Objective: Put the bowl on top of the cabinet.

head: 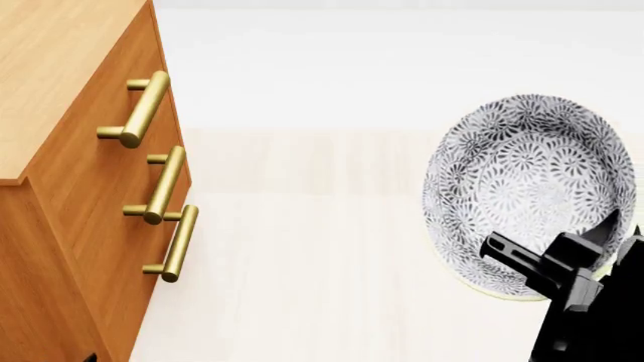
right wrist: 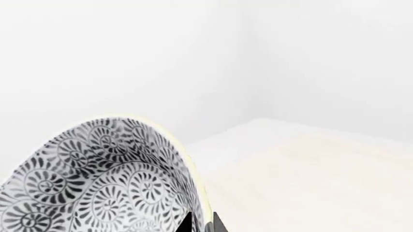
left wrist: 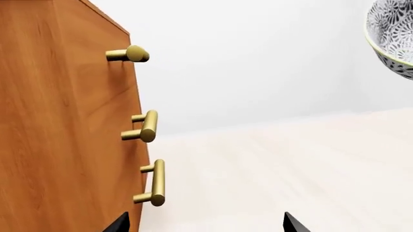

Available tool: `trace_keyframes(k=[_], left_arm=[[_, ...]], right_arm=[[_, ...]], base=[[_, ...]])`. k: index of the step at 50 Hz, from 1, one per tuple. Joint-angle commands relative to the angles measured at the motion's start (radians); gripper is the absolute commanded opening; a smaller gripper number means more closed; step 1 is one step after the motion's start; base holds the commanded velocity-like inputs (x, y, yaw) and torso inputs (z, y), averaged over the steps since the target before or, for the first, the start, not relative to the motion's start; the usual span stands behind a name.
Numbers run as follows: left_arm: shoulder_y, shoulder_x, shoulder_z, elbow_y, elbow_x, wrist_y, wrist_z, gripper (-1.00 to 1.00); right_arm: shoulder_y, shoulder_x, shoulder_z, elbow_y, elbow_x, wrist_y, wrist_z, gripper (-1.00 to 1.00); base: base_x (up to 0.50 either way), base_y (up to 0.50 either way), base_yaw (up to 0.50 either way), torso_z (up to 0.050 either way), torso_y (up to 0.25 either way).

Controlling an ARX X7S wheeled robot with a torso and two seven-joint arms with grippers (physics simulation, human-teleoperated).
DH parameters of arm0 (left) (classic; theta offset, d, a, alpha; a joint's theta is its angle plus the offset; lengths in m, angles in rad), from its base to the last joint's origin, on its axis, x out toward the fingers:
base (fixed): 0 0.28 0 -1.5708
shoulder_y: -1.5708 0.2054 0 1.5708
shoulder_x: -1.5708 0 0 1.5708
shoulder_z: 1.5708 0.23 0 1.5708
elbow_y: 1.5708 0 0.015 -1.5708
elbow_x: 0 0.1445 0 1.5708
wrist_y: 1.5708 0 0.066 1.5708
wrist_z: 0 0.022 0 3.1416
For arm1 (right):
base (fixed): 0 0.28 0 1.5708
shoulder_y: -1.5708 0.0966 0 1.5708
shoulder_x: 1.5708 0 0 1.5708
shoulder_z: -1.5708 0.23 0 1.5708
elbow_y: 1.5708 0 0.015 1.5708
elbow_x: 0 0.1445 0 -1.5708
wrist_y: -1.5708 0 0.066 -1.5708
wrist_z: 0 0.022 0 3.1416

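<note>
Right gripper (head: 563, 260) pinches floral bowl (head: 529, 188) at near rim, bowl aloft, well right of cabinet (head: 60, 226). Left gripper (left wrist: 203, 224) fingers spread, holding nothing. Judgement: raise rim above cabinet top (head: 50, 68), carry leftward level, lower centred.

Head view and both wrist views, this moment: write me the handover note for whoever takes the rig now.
Right claw: shut on the rim of the deep round white bowl with dense dark grey floral pattern, held up off the pale floor at the robot's right.
Left claw: only its two tips show in the left wrist view; open, holding nothing, near the drawer fronts.
Orange-brown wooden cabinet with lighter wood top: at the robot's left, apart from the bowl; the part of the top that shows is bare.
Done: bowl grasped and lifted.
Left: carry the bowl across, set it on the cabinet top, release.
</note>
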Motion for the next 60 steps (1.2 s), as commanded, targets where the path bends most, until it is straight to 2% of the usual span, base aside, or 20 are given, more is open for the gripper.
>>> trace_keyframes(k=[1,8,21,26,31,38,46,60], left_arm=[[-0.022,-0.022,0.039,0.031,-0.023,-0.079,0.049,1.0],[-0.063,-0.047,0.06,0.068,-0.08,-0.157,0.114,1.0],[-0.122,-0.047,0.069,0.166,-0.117,-0.256,0.12,1.0],[-0.205,-0.035,0.077,0.201,-0.125,-0.356,0.115,1.0],[-0.329,-0.022,0.072,0.274,-0.17,-0.521,0.115,1.0],[-0.412,-0.017,0.056,0.333,-0.235,-0.651,0.113,1.0],[-0.499,0.004,0.009,0.32,-0.333,-0.766,0.122,1.0],[-0.581,0.03,-0.014,0.266,-0.396,-0.848,0.127,1.0]], right_arm=[[0.181,0.012,-0.088,0.039,-0.085,0.122,-0.031,-1.0],[0.238,0.022,-0.112,0.033,-0.094,0.18,-0.031,-1.0],[0.264,0.037,-0.161,0.05,-0.119,0.203,-0.088,-1.0],[0.278,0.044,-0.166,0.056,-0.119,0.208,-0.108,-1.0],[0.284,0.046,-0.17,0.062,-0.124,0.216,-0.107,-1.0],[0.289,0.049,-0.18,0.066,-0.133,0.217,-0.119,-1.0],[0.308,0.044,-0.192,0.124,-0.161,0.188,-0.159,-1.0],[0.342,0.019,-0.22,0.21,-0.192,0.178,-0.198,-1.0]], base=[[0.0,0.0,0.0,0.0,0.0],[0.0,0.0,0.0,0.0,0.0],[0.0,0.0,0.0,0.0,0.0],[0.0,0.0,0.0,0.0,0.002],[0.0,0.0,0.0,0.0,0.0],[0.0,0.0,0.0,0.0,0.0],[0.0,0.0,0.0,0.0,0.001],[0.0,0.0,0.0,0.0,0.0]])
